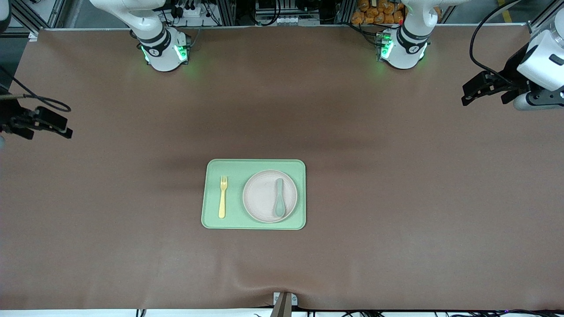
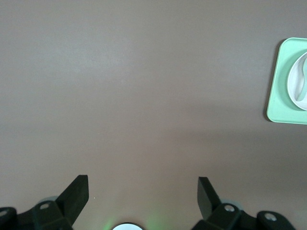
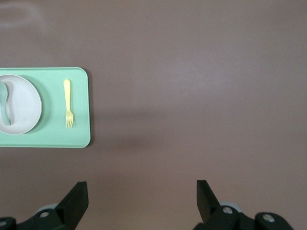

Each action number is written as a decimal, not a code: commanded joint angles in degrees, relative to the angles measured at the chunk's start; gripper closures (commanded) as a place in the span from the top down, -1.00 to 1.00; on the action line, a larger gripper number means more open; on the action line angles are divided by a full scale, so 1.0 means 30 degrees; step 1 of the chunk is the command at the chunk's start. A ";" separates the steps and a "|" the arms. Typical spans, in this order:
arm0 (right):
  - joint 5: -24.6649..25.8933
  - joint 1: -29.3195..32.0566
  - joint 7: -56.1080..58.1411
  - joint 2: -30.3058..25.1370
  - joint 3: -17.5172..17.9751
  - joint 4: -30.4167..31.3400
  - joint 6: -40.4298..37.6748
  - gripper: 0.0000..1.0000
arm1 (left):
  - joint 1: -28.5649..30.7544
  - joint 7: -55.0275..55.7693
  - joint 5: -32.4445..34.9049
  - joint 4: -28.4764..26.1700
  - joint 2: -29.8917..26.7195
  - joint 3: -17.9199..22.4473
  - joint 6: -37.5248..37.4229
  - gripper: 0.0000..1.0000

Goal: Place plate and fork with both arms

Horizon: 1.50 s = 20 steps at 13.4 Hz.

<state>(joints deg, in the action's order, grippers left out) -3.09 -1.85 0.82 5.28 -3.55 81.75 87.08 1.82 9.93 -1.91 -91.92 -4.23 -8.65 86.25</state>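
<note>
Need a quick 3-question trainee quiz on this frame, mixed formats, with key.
1. True or false: the spoon lies on the plate.
2. The fork rests on: A) the bare table, B) the tray, C) the plate.
3. Fill in: both end effectors, left and right, are ____ and hold nothing.

Key: 1 true. 2 B; the fork lies beside the plate, toward the right arm's end of the table. 3 open; each arm waits over bare table at its own end, well apart from the tray.

A brown table (image 1: 396, 198) fronts metal framing (image 1: 229, 11) and cables (image 1: 194, 11).
</note>
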 commanded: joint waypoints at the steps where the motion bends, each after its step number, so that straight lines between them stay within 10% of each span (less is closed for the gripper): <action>1: 0.0355 0.0644 0.0516 -0.0533 0.0421 0.0323 0.0270 1.00 | 0.0213 -0.0292 0.0521 -0.0911 -0.0816 -0.0192 0.0255 1.00; 6: 0.0714 0.3043 0.1247 -0.0792 0.3960 -0.0152 -0.0866 1.00 | 0.0242 -0.0379 0.0784 -0.1264 -0.1198 -0.0163 0.0430 1.00; 9: 0.0561 0.3080 0.1250 -0.2252 0.3850 0.1567 -0.0438 1.00 | 0.0272 -0.0438 0.0784 -0.0621 -0.0905 -0.0104 0.0372 1.00; 14: 0.0795 -0.0609 0.1658 -0.2465 -0.1037 0.1784 -0.0082 1.00 | 0.0272 -0.0438 0.0784 -0.0414 -0.0816 -0.0075 0.0314 1.00; 20: 0.1465 -0.0583 0.1748 -0.2347 -0.0897 0.1753 0.0064 1.00 | 0.0272 -0.0438 0.0784 -0.0443 -0.0816 -0.0046 0.0284 1.00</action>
<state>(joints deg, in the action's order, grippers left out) -0.23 -2.68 5.53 -0.95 -5.83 86.14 86.57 2.20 9.90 -0.90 -93.44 -6.21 -8.56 87.13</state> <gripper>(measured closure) 0.000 0.000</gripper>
